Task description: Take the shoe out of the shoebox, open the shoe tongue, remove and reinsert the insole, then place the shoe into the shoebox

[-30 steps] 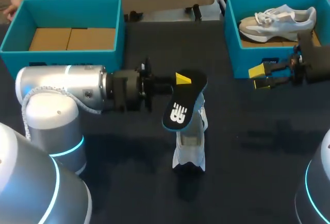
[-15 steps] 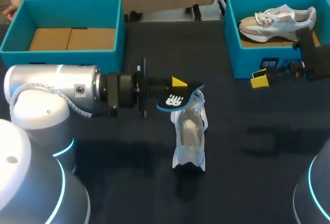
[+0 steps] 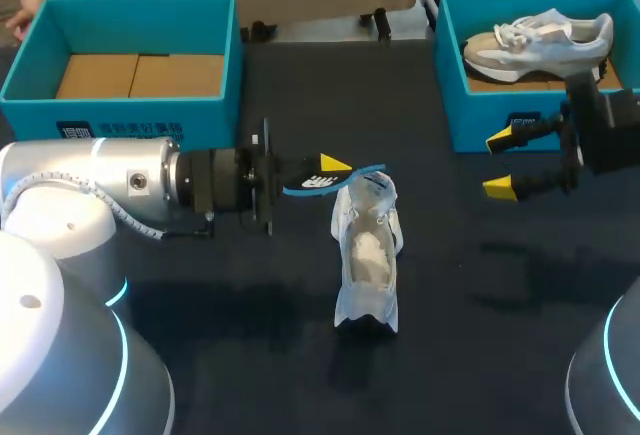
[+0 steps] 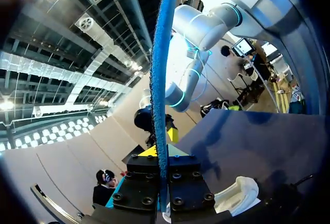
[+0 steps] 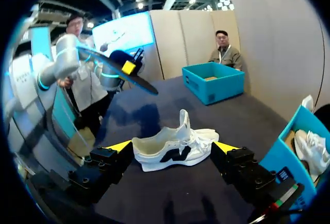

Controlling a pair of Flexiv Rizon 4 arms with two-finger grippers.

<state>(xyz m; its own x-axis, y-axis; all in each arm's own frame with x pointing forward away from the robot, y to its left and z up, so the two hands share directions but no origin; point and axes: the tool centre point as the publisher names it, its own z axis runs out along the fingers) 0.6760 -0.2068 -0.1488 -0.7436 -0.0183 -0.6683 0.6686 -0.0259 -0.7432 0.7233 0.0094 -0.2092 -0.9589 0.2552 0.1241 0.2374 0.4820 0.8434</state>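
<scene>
A white mesh running shoe (image 3: 367,255) was stood on its sole at the middle of the dark table (image 3: 480,345), laid lengthwise from near to far, with no gripper touching it. A thin black foam insole with a blue edge (image 3: 322,180) was held at a steep tilt just left of the shoe's far end, its free tip reaching over that end; whether it touched the shoe could not be told. The left gripper (image 3: 318,168) was clamped on the insole. In the left wrist view the sheet was seen edge-on, pinched between both fingers.

The right gripper (image 3: 502,164) was held over the table to the right of the shoe, well apart from it, with its yellow-tipped fingers spread wide and nothing between them. It lay just near of a teal cardboard shoebox (image 3: 470,115) at the far right, in which a second pale running shoe (image 3: 540,40) was lying. A second teal cardboard box (image 3: 130,110), lined with brown card, was set at the far left.
</scene>
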